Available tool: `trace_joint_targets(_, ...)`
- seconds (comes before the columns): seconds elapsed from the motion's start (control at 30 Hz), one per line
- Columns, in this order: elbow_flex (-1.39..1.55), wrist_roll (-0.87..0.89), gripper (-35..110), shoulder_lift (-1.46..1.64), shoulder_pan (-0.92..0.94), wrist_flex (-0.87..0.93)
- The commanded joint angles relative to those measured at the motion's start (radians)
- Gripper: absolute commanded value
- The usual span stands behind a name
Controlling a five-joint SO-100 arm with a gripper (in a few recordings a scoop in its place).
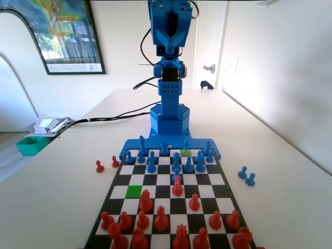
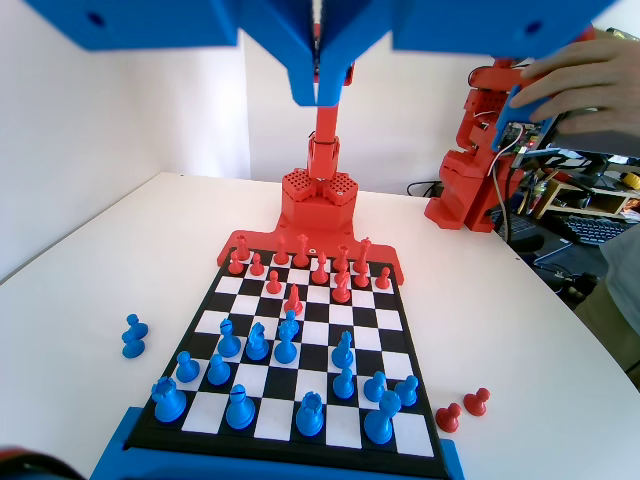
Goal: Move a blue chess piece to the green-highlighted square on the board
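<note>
The board [image 1: 224,193] lies in front of the blue arm, with blue pieces on its far rows and red ones near the camera. The green-highlighted square [image 1: 134,191] is bare, on the left just ahead of the red pieces. A slim blue chess piece [image 1: 185,145] stands on the duller olive square [image 1: 185,153] in the far row. Another blue pawn [image 1: 177,171] stands furthest forward, against a red piece [image 1: 177,187]. My gripper [image 2: 318,85] hangs high above the board [image 2: 412,330], its jaws pressed together with nothing between them.
Two blue pieces [image 1: 246,176] stand off the board on the right of the fixed view, and two red ones [image 1: 107,164] on the left. A green box [image 1: 32,144] and cables lie at the table's far left. In the wrist view a hand [image 2: 580,80] is at the upper right.
</note>
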Motion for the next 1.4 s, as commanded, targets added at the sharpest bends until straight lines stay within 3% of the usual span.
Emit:
trace_joint_targets(0.0, -0.009, -0.011, 1, 0.003, 0.009, -0.012)
trace_joint_targets(0.5, -0.158, -0.121, 1, -0.002, -0.017, 0.101)
trace_joint_targets(1.37, -0.236, -0.948, 1, -0.591, 0.092, 0.091)
